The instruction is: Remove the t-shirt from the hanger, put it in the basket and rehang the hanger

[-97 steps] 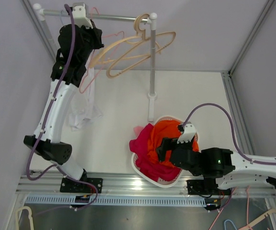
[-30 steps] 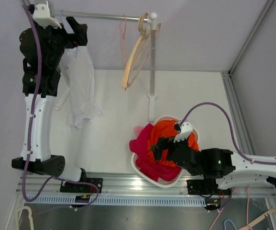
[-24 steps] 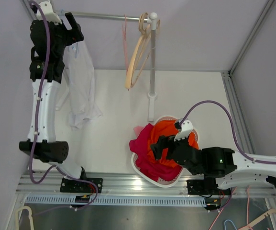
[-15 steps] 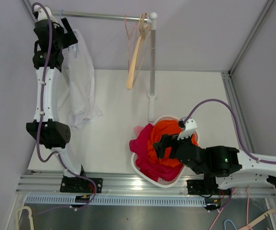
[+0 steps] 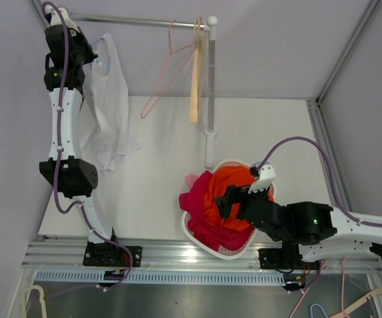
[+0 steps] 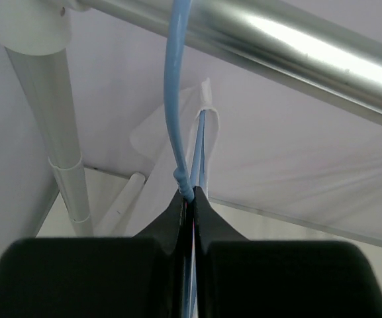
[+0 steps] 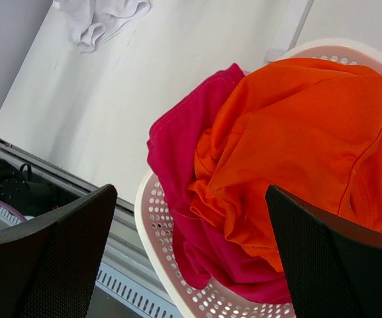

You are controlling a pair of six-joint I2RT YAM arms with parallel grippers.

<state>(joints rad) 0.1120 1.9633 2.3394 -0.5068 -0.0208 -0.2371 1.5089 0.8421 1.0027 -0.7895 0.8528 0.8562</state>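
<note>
A white t-shirt point(image 5: 111, 106) hangs from a blue hanger point(image 6: 177, 119) at the left end of the metal rail point(image 5: 144, 22). Its lower part rests on the table. My left gripper point(image 5: 88, 53) is up by the rail's left end. In the left wrist view the left gripper point(image 6: 187, 195) is shut on the hanger's neck, just under the rail point(image 6: 296, 46), with white cloth point(image 6: 161, 142) behind it. My right gripper point(image 5: 234, 199) is open and empty, above the laundry basket point(image 5: 197, 232). The right wrist view shows its fingers point(image 7: 45, 258) wide apart.
The basket point(image 7: 157, 245) holds an orange garment point(image 7: 296, 132) and a red one point(image 7: 177, 152). A pink wire hanger point(image 5: 167, 73) and a wooden hanger point(image 5: 194, 86) hang near the rack's post point(image 5: 210, 86). More hangers point(image 5: 369, 305) lie below the table's front edge.
My left arm has swung left and down into the far left corner with the hanger in its grip. The shirt shifted with it. The other hangers swung. The right gripper barely moved.
</note>
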